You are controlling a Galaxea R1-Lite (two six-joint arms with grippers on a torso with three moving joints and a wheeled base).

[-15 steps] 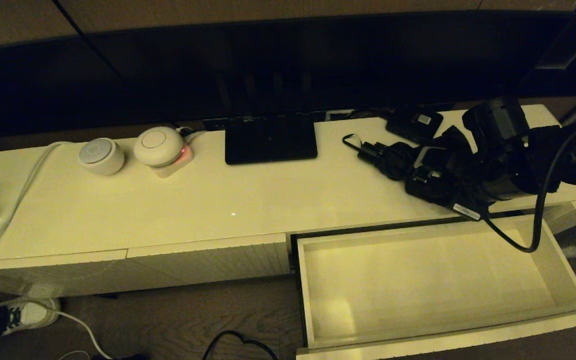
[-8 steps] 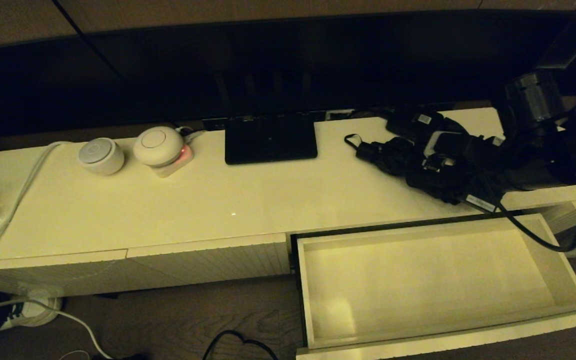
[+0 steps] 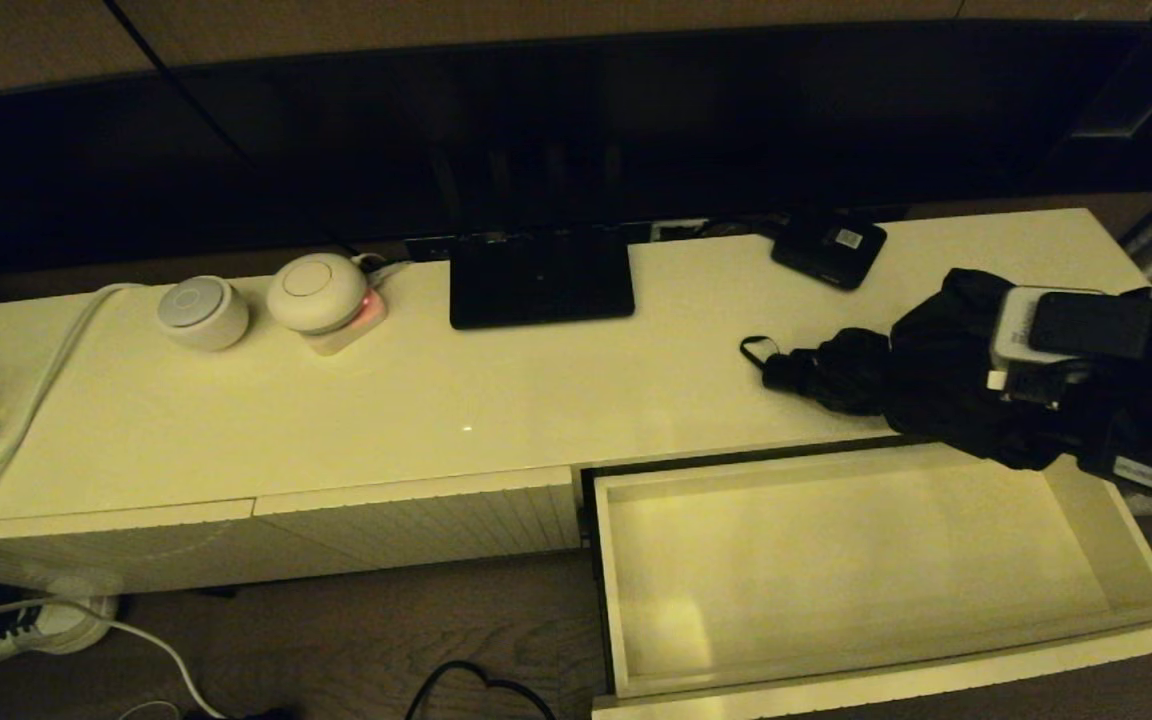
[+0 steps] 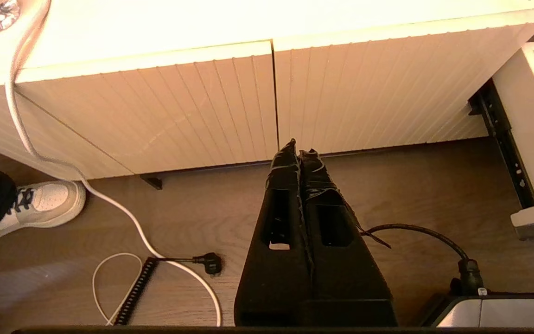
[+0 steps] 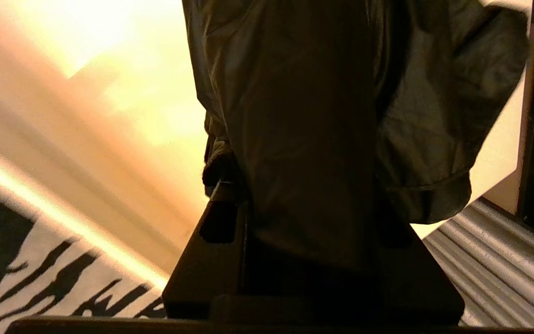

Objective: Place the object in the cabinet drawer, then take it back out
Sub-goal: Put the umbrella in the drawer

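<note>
Umbrella (image 3: 896, 385) held at right of frame, above the back edge of the open cabinet drawer (image 3: 866, 560); drawer still empty.

R gripper (image 5: 313, 232) is clamped on the bunched fabric, fingers closed round it w/ cloth spilling past. Step judged: put-in phase. Next: load to be brought over the drawer and lowered, then released. L gripper (image 4: 298, 153) is parked low by the cabinet front, fingers pressed together, nothing held.

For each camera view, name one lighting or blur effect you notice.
Head view: dim yellowish light, umbrella details lost in black, a bright patch in the open drawer. Left wrist view: cabinet top glares white. Right wrist view: background smeared; fabric fills the right claw.
</note>
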